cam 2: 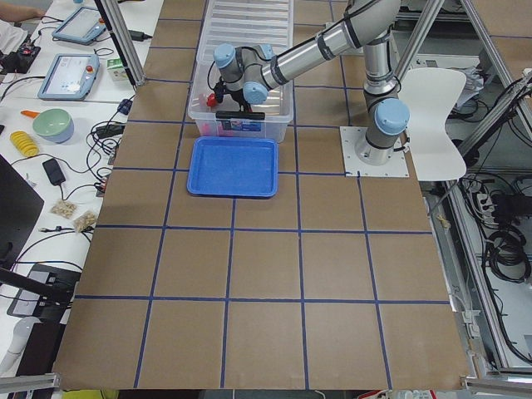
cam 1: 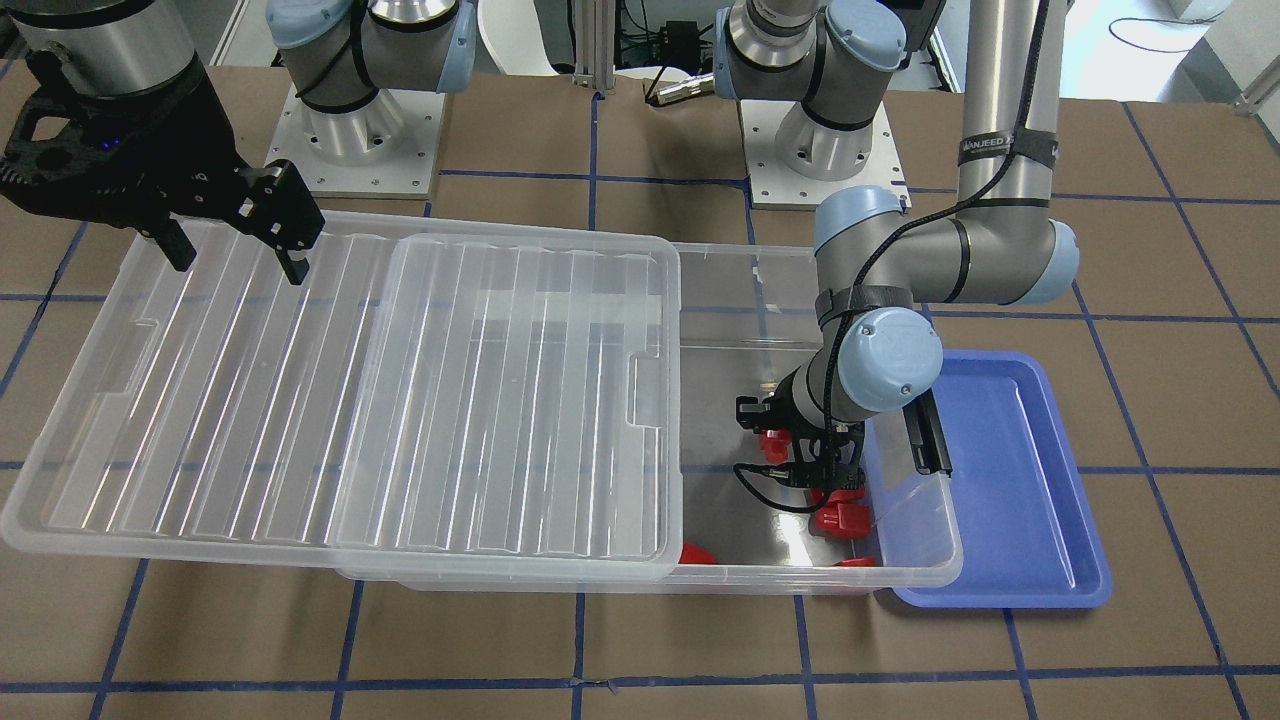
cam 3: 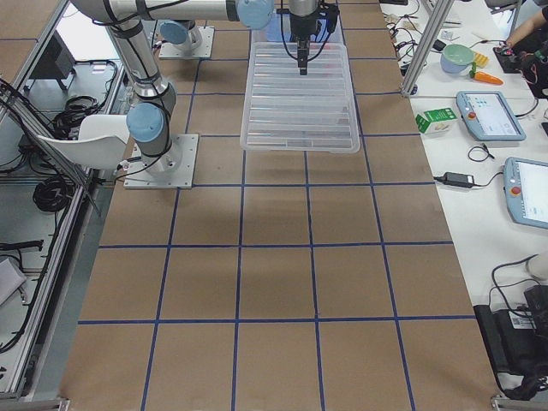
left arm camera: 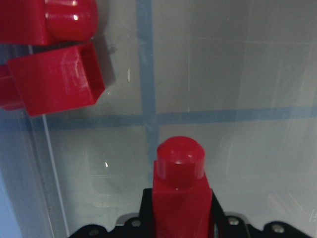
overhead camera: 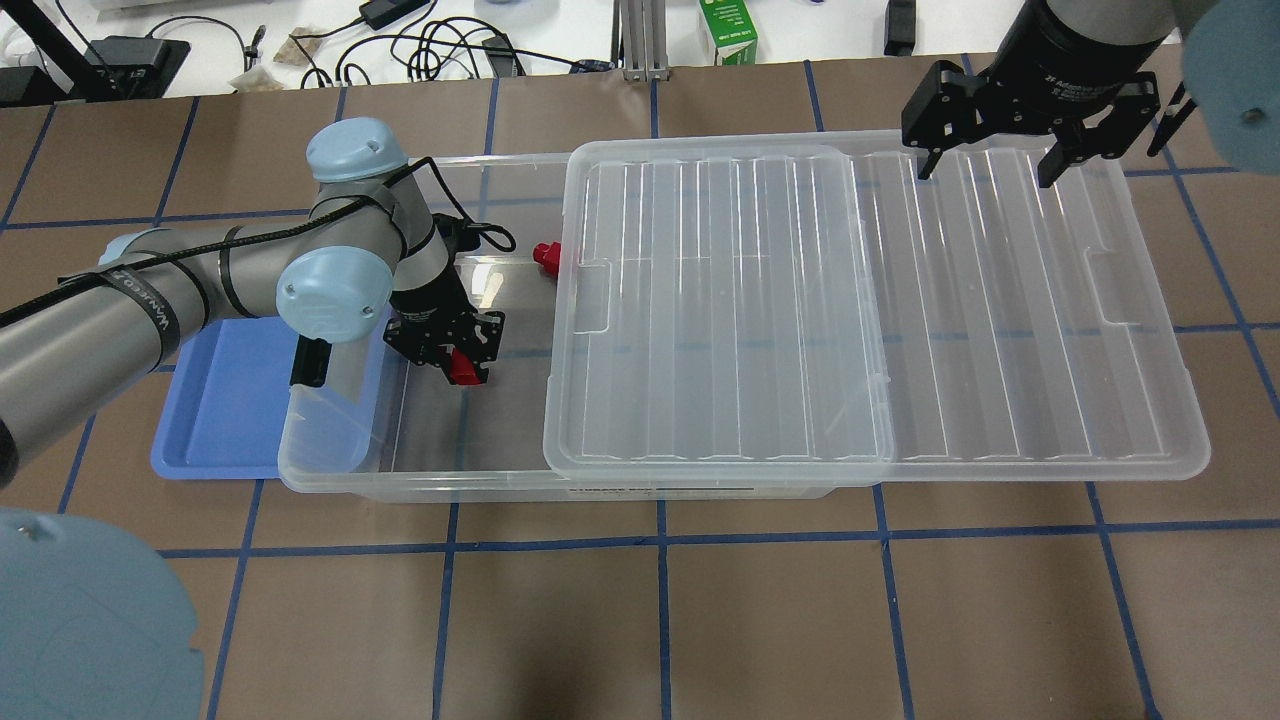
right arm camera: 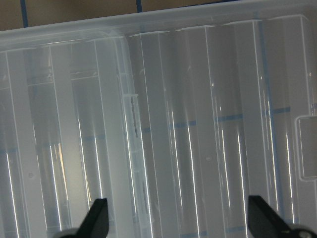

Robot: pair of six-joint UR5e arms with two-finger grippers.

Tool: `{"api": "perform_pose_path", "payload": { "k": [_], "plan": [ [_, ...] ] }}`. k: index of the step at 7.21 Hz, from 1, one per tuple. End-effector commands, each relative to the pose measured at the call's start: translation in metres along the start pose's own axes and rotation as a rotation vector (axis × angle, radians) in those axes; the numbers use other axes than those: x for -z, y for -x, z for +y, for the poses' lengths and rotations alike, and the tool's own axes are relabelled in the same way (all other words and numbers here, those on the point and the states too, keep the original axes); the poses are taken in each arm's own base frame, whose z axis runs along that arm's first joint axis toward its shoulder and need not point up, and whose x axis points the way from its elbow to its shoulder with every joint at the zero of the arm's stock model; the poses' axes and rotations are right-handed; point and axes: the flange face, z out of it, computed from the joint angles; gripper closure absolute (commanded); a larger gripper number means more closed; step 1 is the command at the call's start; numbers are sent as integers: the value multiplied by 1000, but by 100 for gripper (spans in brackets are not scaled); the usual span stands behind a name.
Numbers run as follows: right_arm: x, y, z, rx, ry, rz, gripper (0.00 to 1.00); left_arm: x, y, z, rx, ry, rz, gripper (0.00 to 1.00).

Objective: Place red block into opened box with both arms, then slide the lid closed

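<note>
The clear box (overhead camera: pixel 420 486) lies across the table with its left end uncovered. The ribbed lid (overhead camera: pixel 870 310) covers the rest and overhangs far to the right. My left gripper (overhead camera: pixel 452 352) is down inside the uncovered end, shut on a red block (left arm camera: pixel 181 193) with its stub pointing away from the wrist. The held red block (overhead camera: pixel 463 369) hangs low over the box floor. Two more red blocks (left arm camera: pixel 54 87) lie close together on the floor, and another (overhead camera: pixel 545 256) sits by the lid's edge. My right gripper (overhead camera: pixel 990 165) hovers open above the lid's far right part, its fingers (right arm camera: pixel 96 218) holding nothing.
A blue tray (overhead camera: pixel 215 400) sits against the box's left end, under the left arm. A black bar clip (cam 1: pixel 925 435) is on that short end. Cables and a green carton (overhead camera: pixel 727 30) lie beyond the table's far edge.
</note>
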Motion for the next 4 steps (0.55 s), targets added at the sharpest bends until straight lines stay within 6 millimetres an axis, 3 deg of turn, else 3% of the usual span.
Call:
{"api": "perform_pose_path", "payload": {
  "k": [1,2,3,4],
  "plan": [
    [1,0,0,0,-1,-2,0,-10,1,-5,1,10,2,84],
    [0,0,1,0,3,0,0,-12,1,-5,5,10,0,73],
    [0,0,0,0,-1,0,0,-13,1,-7,-1,11,2,33],
    [0,0,0,0,-3,-2,0,-13,1,-7,-4,12,0,0]
  ]
}}
